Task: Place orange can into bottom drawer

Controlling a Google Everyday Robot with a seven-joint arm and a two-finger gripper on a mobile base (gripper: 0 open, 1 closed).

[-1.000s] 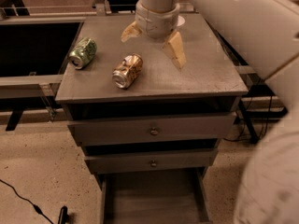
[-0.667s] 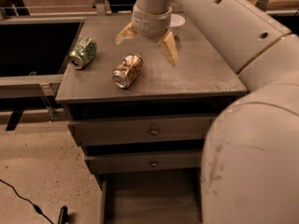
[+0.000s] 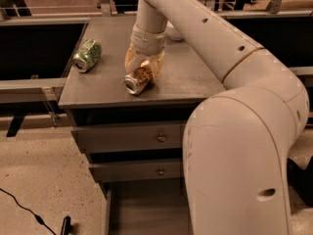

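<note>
The orange can [image 3: 137, 81] lies on its side near the front of the grey cabinet top [image 3: 188, 77], its silver end facing the front left. My gripper [image 3: 145, 65] has come down over the can's far part, with one finger on each side of it. The jaws stand open around the can, which rests on the top. The bottom drawer [image 3: 142, 209] is pulled out below at floor level, showing its flat plank floor and a thin left wall. My arm hides its right part.
A green and silver can [image 3: 88, 55] lies at the top's left edge. A white bowl [image 3: 174, 32] sits at the back behind my arm. Two shut drawers with brass knobs [image 3: 161, 137] front the cabinet. A black cable [image 3: 29, 212] lies on the floor at the left.
My gripper has moved left and down from beside the orange can to straddle it. The fingers stand closer together than before. The orange can has shifted slightly right; the green can has not moved.
</note>
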